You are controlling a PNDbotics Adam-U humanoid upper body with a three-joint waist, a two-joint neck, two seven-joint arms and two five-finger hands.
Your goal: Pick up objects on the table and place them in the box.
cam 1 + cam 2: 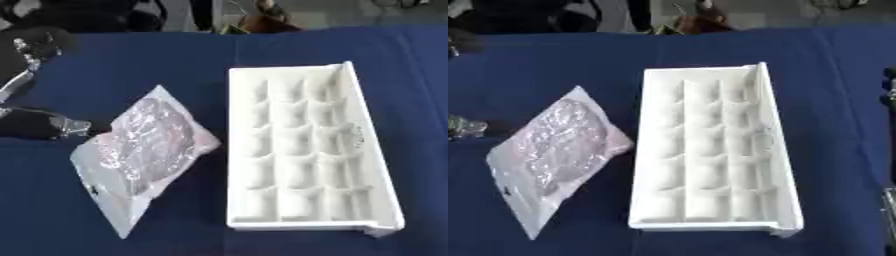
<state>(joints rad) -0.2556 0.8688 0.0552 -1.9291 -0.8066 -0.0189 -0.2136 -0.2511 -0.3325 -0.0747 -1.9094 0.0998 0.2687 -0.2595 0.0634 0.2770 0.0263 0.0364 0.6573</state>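
Observation:
A clear plastic bag with pinkish, bubbly contents lies flat on the blue table, left of centre. Just right of it stands the box, a white tray divided into several small compartments, all of them bare. My left hand comes in from the left edge. One black, silver-tipped finger points at the bag's left edge, about touching it, and holds nothing. Other parts of that hand show higher up near the top left corner. Only dark slivers of my right hand show at the right edge.
The blue cloth covers the whole table. Dark shapes and a brownish object sit beyond its far edge. Open cloth lies ahead of the bag and to the right of the tray.

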